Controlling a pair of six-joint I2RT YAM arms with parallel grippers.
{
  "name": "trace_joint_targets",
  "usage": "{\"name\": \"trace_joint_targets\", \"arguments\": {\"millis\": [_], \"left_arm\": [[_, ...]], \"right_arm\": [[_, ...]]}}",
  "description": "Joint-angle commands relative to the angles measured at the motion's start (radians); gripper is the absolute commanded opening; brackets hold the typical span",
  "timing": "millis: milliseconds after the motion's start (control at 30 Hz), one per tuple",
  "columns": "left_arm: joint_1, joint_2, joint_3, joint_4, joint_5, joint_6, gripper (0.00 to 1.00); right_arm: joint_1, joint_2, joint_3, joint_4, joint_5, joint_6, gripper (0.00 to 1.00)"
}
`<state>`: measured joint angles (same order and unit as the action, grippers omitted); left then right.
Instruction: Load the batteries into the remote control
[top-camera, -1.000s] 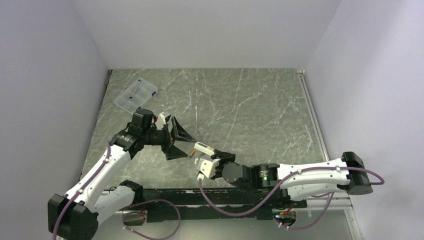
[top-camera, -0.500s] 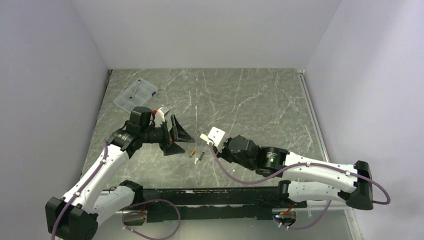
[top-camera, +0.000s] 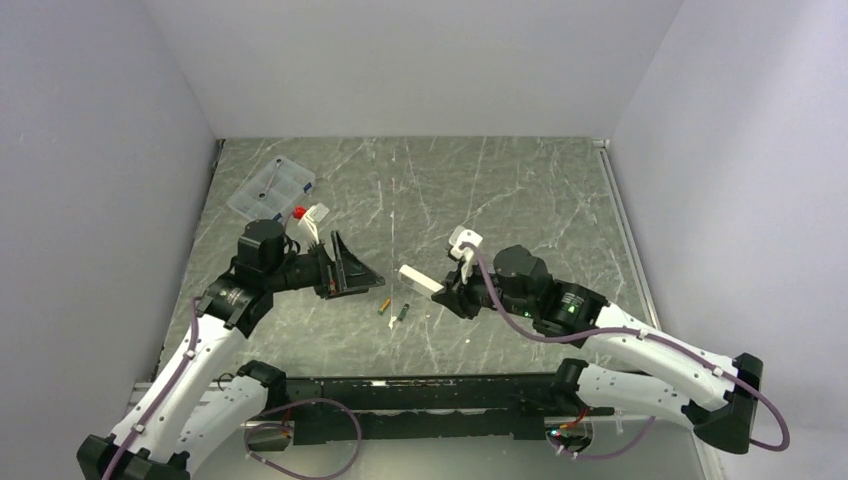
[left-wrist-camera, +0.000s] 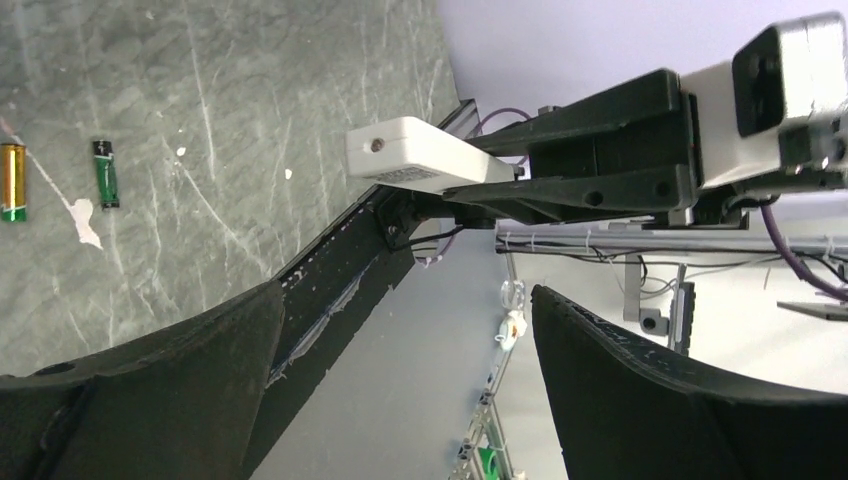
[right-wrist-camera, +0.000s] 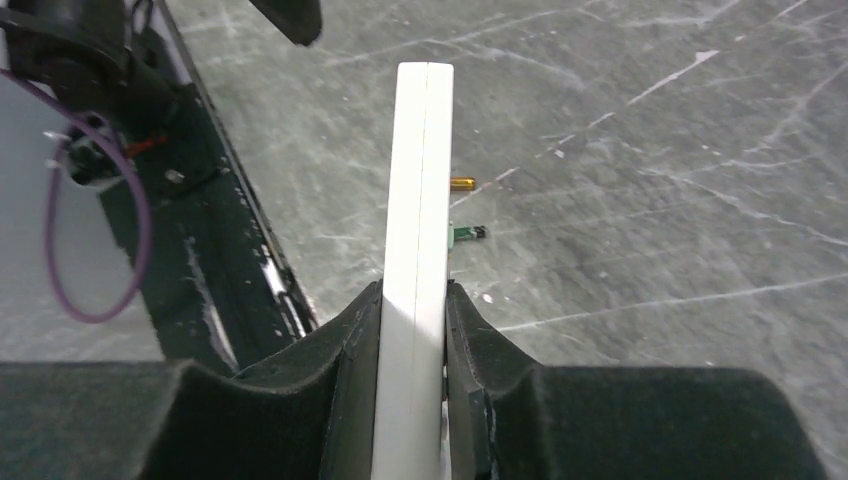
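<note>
The white remote control (top-camera: 420, 280) is held on edge above the table in my right gripper (top-camera: 452, 297), which is shut on its rear end. It shows as a narrow white slab in the right wrist view (right-wrist-camera: 420, 180) and end-on in the left wrist view (left-wrist-camera: 420, 155). The copper-orange battery (top-camera: 384, 306) and the dark green battery (top-camera: 403, 313) lie side by side on the table just left of and below the remote. Both batteries show in the left wrist view (left-wrist-camera: 12, 182) (left-wrist-camera: 106, 175) and the right wrist view (right-wrist-camera: 462, 183) (right-wrist-camera: 468, 234). My left gripper (top-camera: 352, 272) is open and empty, left of the batteries.
A clear plastic compartment box (top-camera: 270, 188) lies at the back left of the marble table (top-camera: 520, 200). A black rail (top-camera: 430, 388) runs along the near edge. White flecks mark the table beside the batteries (left-wrist-camera: 85, 225).
My right arm has raised the remote slightly and turned it, uncovering the dark green battery, which it had hidden. My left gripper has risen slightly and turned.
</note>
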<state>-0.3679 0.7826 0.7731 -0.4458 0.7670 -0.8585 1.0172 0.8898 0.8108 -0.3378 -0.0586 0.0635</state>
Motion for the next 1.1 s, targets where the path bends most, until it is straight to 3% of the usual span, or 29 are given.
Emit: {"name": "trace_joint_targets", "arguments": {"millis": [0, 167, 500, 933, 1067], "left_arm": [[-0.002, 0.02, -0.051, 0.165, 0.1, 0.01, 0.99], [-0.002, 0.049, -0.05, 0.146, 0.093, 0.036, 1.0], [-0.002, 0.008, -0.145, 0.347, 0.1, -0.088, 1.0], [-0.002, 0.017, -0.314, 0.755, 0.094, -0.337, 0.99], [-0.002, 0.015, -0.334, 0.858, 0.097, -0.39, 1.0]], "right_arm": [[-0.066, -0.032, -0.016, 0.125, -0.209, 0.129, 0.0], [-0.162, -0.061, -0.06, 0.207, -0.337, 0.248, 0.0], [-0.351, -0.052, -0.21, 0.58, -0.641, 0.611, 0.0], [-0.359, 0.06, -0.336, 1.014, -0.68, 1.01, 0.0], [-0.358, 0.088, -0.356, 1.079, -0.66, 1.068, 0.0]]}}
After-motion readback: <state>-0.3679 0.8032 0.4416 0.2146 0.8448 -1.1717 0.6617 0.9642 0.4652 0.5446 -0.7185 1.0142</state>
